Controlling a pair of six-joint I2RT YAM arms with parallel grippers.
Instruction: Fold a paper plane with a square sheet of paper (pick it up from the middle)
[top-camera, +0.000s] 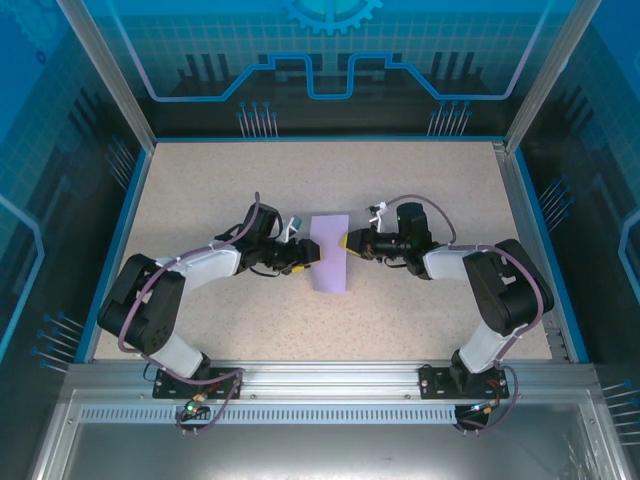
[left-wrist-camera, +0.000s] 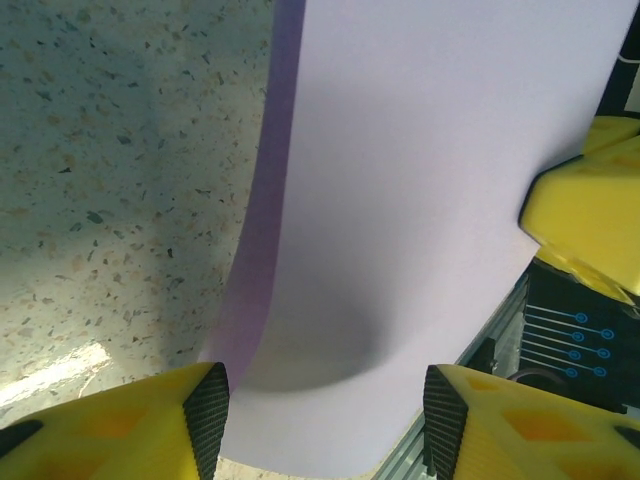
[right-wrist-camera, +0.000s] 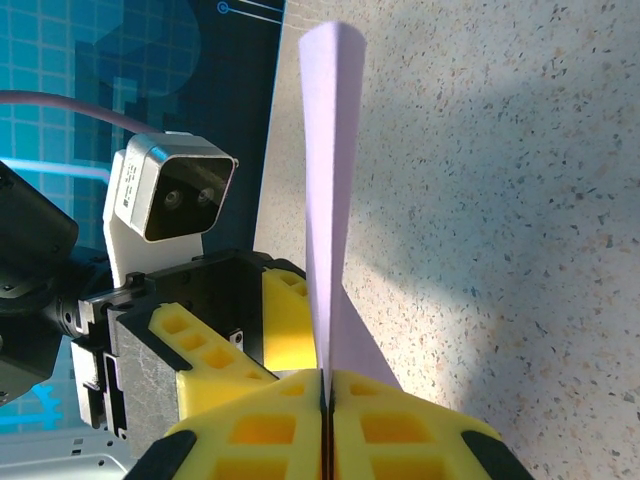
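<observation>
Tabletop (top-camera: 200, 200) is speckled beige, walled by blue-printed panels (top-camera: 420, 50).

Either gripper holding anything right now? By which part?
The right gripper is shut on the square sheet of paper, pinching its right-hand edge. The left gripper is open, jaws astride the opposite edge, gripping nothing.

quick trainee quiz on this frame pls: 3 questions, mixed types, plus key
1. True or false: the right hand is clamped shut on the lavender paper sheet.
2. The left hand is: A) shut on the sheet; B) open; C) shut on nothing.
3. From the top camera, what outline does the sheet show?
Key: 1 true; 2 B; 3 a rectangle, longer than wide.
</observation>
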